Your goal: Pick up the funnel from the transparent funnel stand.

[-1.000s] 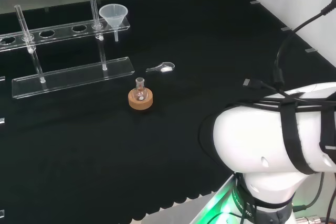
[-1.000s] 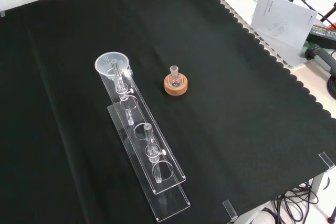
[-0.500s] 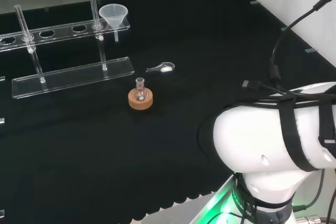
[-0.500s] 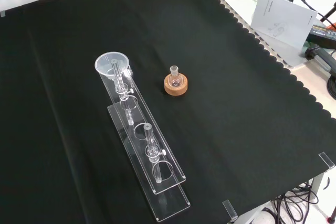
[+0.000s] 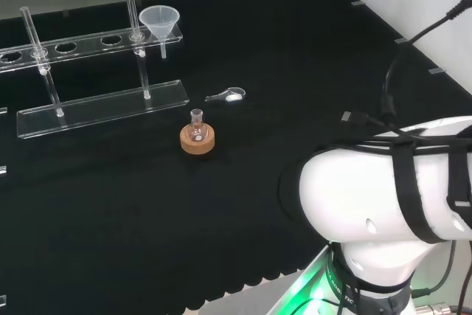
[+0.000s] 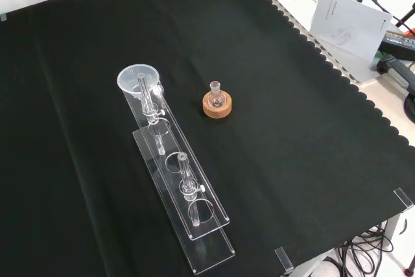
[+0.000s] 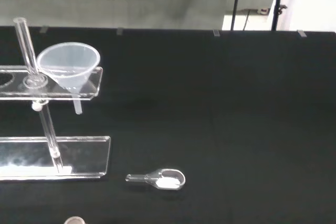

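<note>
Funnel (image 5: 161, 21) seated in the right end of the transparent funnel stand (image 5: 103, 105), head view.
I could not tell the hand's state; a small flask (image 5: 196, 127) on its cork ring (image 5: 198, 140) stood nearer.

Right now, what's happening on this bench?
Nothing is being handled yet. The funnel sits in the end hole of the transparent funnel stand, untouched. In the head view, a small flask on a cork ring stands in front of the stand, and a small clear scoop lies on the black cloth to its right. The arm's white link is at that view's right, well back from the glassware.
</note>
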Controlling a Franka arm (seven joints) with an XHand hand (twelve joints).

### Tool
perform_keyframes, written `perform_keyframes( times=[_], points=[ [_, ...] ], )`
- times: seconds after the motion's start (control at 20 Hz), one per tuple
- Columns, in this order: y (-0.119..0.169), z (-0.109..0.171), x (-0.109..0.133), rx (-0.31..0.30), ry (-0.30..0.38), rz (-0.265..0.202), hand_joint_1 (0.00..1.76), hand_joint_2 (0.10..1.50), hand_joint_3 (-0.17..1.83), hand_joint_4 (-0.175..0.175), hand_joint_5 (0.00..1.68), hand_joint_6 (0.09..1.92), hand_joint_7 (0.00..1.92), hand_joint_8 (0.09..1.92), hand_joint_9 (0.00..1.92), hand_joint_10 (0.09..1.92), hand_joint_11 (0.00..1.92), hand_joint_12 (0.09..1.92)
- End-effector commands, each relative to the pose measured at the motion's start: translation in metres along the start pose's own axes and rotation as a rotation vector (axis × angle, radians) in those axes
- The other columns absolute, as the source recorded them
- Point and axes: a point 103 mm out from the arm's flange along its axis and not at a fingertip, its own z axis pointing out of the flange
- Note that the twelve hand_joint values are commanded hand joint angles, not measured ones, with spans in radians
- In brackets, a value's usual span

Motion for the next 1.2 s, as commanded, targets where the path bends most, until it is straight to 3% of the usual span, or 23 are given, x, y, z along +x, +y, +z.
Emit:
perform_keyframes(
  times=[0.05,0.1,0.2,0.45,0.7,0.9,1.2],
  points=[
    [0.047,0.033,-0.015,0.061,-0.017,-0.001,0.0,1.19,0.37,0.032,0.21,0.09,0.0,0.43,0.13,0.63,0.0,1.32],
    [0.056,0.036,-0.013,0.067,-0.03,0.02,0.0,1.19,0.37,0.031,0.21,0.09,0.0,0.43,0.13,0.63,0.0,1.32],
    [0.075,0.04,-0.011,0.072,-0.017,0.012,0.0,1.19,0.37,0.028,0.21,0.09,0.01,0.44,0.14,0.64,0.0,1.32],
    [0.116,0.052,0.006,0.06,-0.002,-0.075,0.07,1.14,0.33,0.014,0.2,0.09,0.03,0.46,0.16,0.65,0.0,1.34],
    [0.143,0.071,0.034,0.074,-0.031,-0.171,0.29,1.05,0.27,-0.032,0.36,0.09,0.13,0.57,0.28,0.69,0.03,1.41],
    [0.161,0.082,0.058,0.109,-0.071,-0.23,0.44,0.97,0.24,-0.034,0.36,0.09,0.14,0.61,0.31,0.7,0.07,1.42],
    [0.179,0.098,0.089,0.154,-0.102,-0.281,0.48,0.91,0.22,-0.033,0.31,0.09,0.11,0.61,0.32,0.7,0.09,1.43]
  ],
)
